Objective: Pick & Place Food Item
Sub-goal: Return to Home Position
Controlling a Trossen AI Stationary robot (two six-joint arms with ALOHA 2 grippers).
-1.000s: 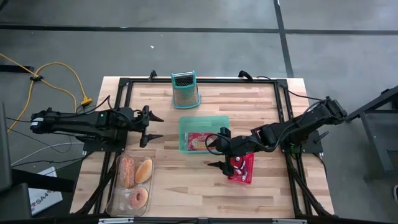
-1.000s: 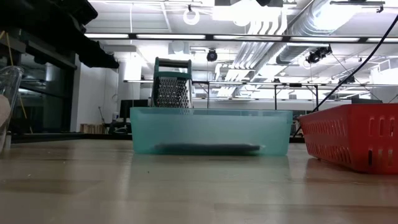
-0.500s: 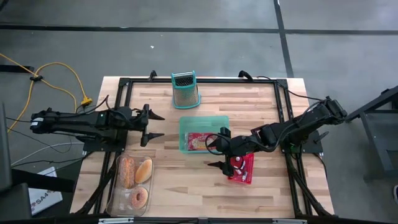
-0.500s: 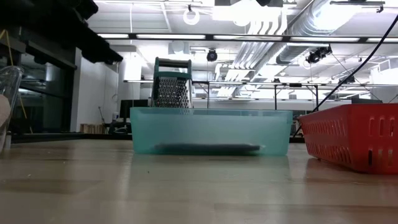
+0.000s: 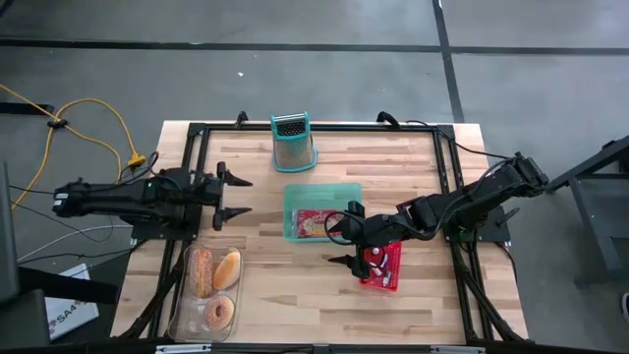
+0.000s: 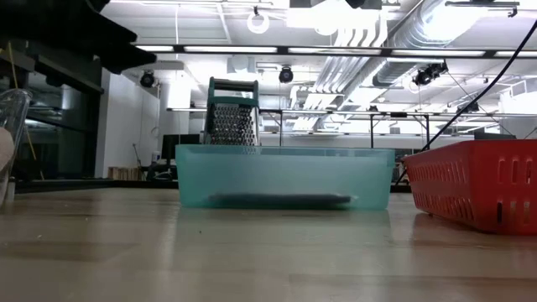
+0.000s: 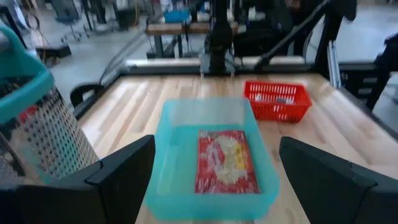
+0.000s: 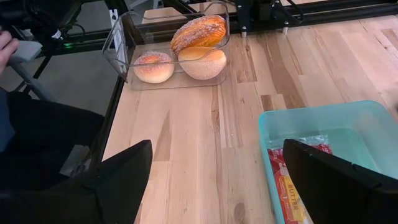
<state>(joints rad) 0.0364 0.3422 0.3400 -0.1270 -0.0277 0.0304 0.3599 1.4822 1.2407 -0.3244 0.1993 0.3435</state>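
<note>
Little writing can be read. The packet (image 8: pixel 292 186) in the teal bin (image 8: pixel 273 124) carries a yellow strip of letters that looks like "BUTTER". On the floor by the table's near left corner, a box (image 5: pixel 67 315) shows what looks like "SA4".

The bread is all in the clear bin (image 5: pixel 178 295) at the near left of the table (image 5: pixel 285 305). The long bread (image 5: pixel 200 270) and the round bread (image 5: pixel 227 268) lie side by side, and the doughnut (image 5: pixel 218 314) sits nearer the table's front edge. From the right wrist we see the same three pieces (image 8: pixel 199 32) (image 8: pixel 202 62) (image 8: pixel 153 67) touching one another inside the bin's wall (image 8: pixel 118 43).

The left gripper (image 5: pixel 246 196) hangs over the left part of the table, beyond the clear bin and left of the teal bin (image 5: pixel 290 211). Its fingers are spread wide and grip nothing. The right gripper (image 5: pixel 331 246) hovers at the teal bin's near right corner, just beside the basket (image 5: pixel 385 278), and it too is spread wide and empty. The grater (image 5: pixel 294 143) stands upright at the far edge, behind the teal bin.

Compared with a second ago, the left arm has drawn back toward its own side, so its fingers lie farther from the teal bin. We see no change in the right arm or in the food.
</note>
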